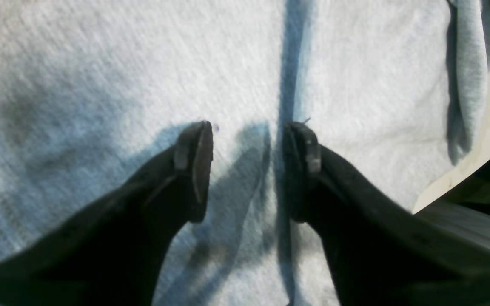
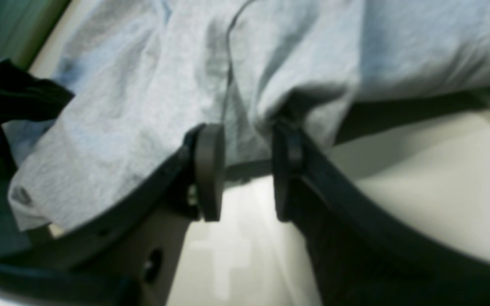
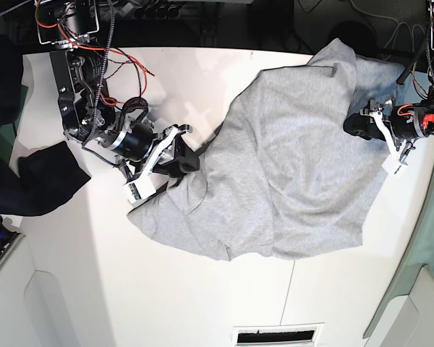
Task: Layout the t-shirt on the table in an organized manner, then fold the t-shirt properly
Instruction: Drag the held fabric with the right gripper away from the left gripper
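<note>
— White table (image 3: 94,289), what lies on it?
— Grey t-shirt (image 3: 289,166), spread rumpled across its middle and right; a dark cloth (image 3: 36,181) at its left edge.
— Jaws?
— Left gripper (image 1: 248,127): partly open over the fabric, gripping nothing. Right gripper (image 2: 248,140): parted, a shirt fold between them.

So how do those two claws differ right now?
The left claw hangs over the right side of the t-shirt, jaws apart with only flat cloth under them; the right claw sits at the shirt's edge, a fold of cloth between its jaws above the white table. Both are black.
</note>
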